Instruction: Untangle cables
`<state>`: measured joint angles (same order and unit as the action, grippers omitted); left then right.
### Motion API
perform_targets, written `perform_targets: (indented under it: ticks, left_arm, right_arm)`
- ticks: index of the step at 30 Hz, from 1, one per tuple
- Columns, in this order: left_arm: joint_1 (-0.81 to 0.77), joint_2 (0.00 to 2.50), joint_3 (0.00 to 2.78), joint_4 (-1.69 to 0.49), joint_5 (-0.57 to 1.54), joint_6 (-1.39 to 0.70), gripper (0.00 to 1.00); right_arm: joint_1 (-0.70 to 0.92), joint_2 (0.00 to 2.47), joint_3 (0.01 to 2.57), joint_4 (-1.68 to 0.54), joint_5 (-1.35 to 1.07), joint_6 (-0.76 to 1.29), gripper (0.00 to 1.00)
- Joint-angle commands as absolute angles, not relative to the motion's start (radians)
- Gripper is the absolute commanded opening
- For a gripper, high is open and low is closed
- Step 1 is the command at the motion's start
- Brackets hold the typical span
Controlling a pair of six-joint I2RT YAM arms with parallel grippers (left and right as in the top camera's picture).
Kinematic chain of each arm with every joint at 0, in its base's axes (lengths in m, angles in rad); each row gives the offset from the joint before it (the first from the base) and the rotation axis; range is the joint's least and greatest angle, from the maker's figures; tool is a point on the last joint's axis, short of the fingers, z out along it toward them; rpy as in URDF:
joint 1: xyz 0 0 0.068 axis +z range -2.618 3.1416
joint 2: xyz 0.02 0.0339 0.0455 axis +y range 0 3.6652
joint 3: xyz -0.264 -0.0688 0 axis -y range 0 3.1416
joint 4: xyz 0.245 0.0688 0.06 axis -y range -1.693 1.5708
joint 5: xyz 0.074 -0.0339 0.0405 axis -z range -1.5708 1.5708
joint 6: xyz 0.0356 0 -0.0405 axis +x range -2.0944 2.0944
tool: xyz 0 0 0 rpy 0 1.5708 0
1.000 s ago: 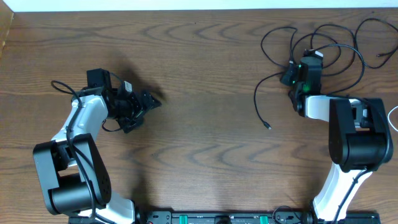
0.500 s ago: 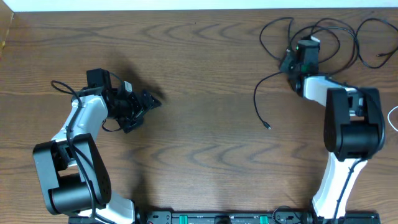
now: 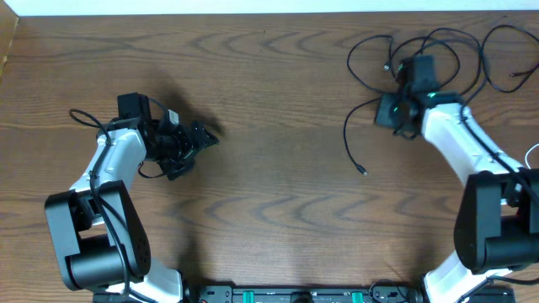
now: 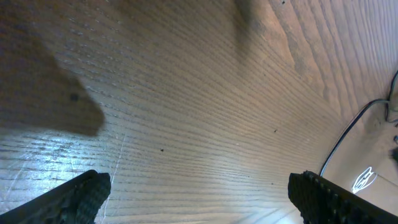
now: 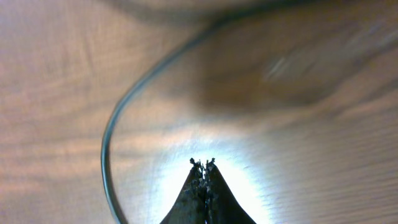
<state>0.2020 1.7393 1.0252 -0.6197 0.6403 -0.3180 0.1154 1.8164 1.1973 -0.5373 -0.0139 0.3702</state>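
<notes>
The cables [image 3: 445, 52] lie as a tangle of thin black loops at the table's far right. One black strand [image 3: 348, 135] curves out of it to the left and ends in a small plug [image 3: 364, 172]. My right gripper [image 3: 392, 112] is at the tangle's near-left edge. In the right wrist view its jaws [image 5: 202, 164] are pressed together with nothing visible between them, and a cable strand [image 5: 117, 121] arcs just to their left. My left gripper [image 3: 202, 136] rests far off at the left, open over bare wood [image 4: 199, 199], holding nothing.
A bit of white cable [image 3: 532, 156] shows at the right edge. The table's back edge [image 3: 269, 12] runs close behind the tangle. Wide bare wood [image 3: 278, 101] separates the two arms. A thin dark cable [image 4: 348, 134] shows far off in the left wrist view.
My right gripper went back into the tangle, then came forward again while its arm swung out to the right. The tangle's left loop shifted slightly. The left arm stayed still.
</notes>
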Motion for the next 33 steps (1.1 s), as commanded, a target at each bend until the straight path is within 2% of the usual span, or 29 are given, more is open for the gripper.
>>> perform_targets:
  ticks: [1,11,19,25,33]
  left_arm:
    - [0.207,1.744,1.03,-0.619,0.63,-0.319,0.98]
    - [0.207,1.744,1.03,-0.619,0.63,-0.319,0.98]
    - [0.207,1.744,1.03,-0.619,0.631,-0.319,0.98]
    - [0.207,1.744,1.03,-0.619,0.63,-0.319,0.98]
    - [0.207,1.744,1.03,-0.619,0.63,-0.319,0.98]
  right_arm:
    - [0.164,1.831,1.124,-0.491,-0.037,0.322,0.01]
    - [0.211,1.839,0.852,-0.123,-0.053,0.35,0.02]
    - [0.205,1.949,0.839,0.136,-0.034,0.305,0.07]
    - [0.148,2.075,0.916,0.277,0.038,0.29,0.01]
    - [0.083,2.313,1.221,0.302,0.041,0.263,0.01]
